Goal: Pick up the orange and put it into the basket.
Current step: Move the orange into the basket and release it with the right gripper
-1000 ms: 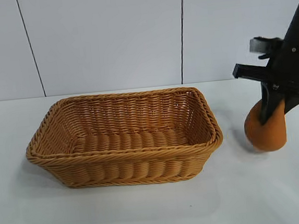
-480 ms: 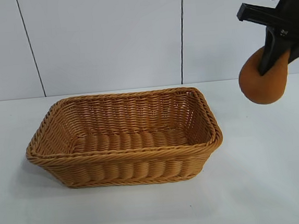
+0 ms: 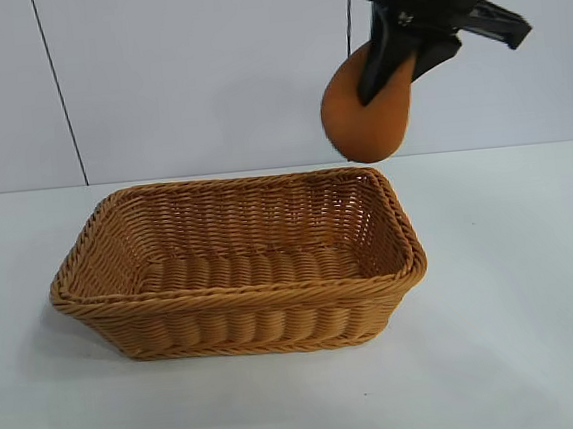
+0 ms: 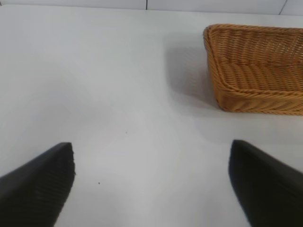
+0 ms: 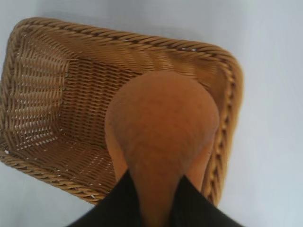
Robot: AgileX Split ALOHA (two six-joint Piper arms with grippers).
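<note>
Orange (image 3: 368, 117) hangs above basket (image 3: 239, 301) far-right corner, right gripper (image 3: 385, 60) clamped on knobby top. Looks light, matte, grippy, maybe soft; bump gives best hold. Left gripper (image 4: 151, 182) apart, parked over table (image 4: 94, 85).

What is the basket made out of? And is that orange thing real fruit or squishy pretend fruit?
The basket looks like woven wicker or cane, tan and slightly glossy: you can see strands laced over ribs and a braided rim. It might be plastic imitation. The orange has a dull, matte, finely rough skin. Pinched in the right claw, it stretches into a pear shape, so it seems soft, probably foam or rubber, not real.
</note>
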